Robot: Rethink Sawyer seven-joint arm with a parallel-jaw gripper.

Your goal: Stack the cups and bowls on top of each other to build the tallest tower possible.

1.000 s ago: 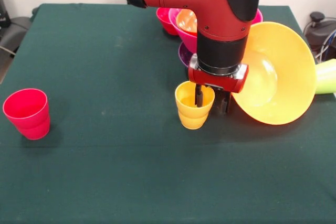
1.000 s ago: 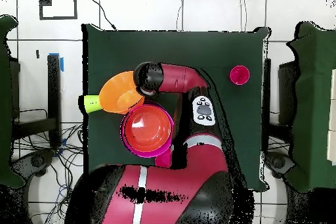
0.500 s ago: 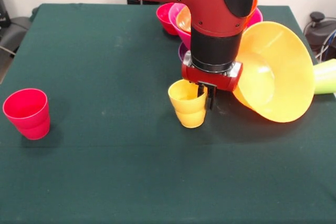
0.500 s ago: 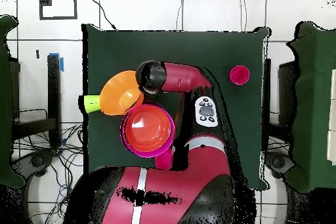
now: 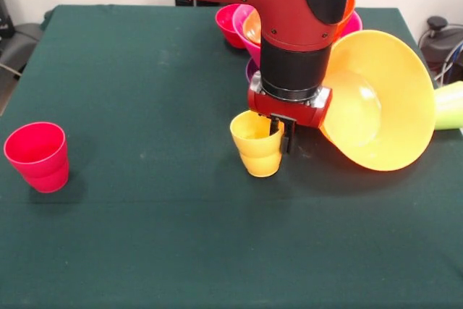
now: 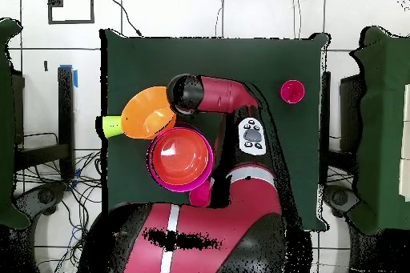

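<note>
In the front view my gripper (image 5: 281, 139) is shut on the right wall of the yellow cup (image 5: 257, 151), one finger inside the rim and one outside. The cup stands upright at mid-table. A red cup (image 5: 37, 155) stands alone at the left; overhead it shows as a red cup (image 6: 292, 90) near the far right corner. Right behind my wrist the light orange bowl (image 5: 380, 99) lies tipped on its side, with the lime green cup (image 5: 450, 105) lying beyond it. The tower (image 5: 244, 30) stands behind the arm: a pink bowl holding a red-orange bowl (image 6: 180, 154), over the purple bowl (image 5: 253, 72).
A small red bowl (image 5: 226, 23) sits against the pink bowl's left side. From above, my arm (image 6: 220, 95) covers the yellow cup, and the tipped orange bowl (image 6: 146, 113) and green cup (image 6: 112, 126) lie close to the table's left edge.
The fingers closed on the yellow cup's wall. Wrist and cup then shifted a little to the left in the front view. The bowls and the red cup have stayed put.
</note>
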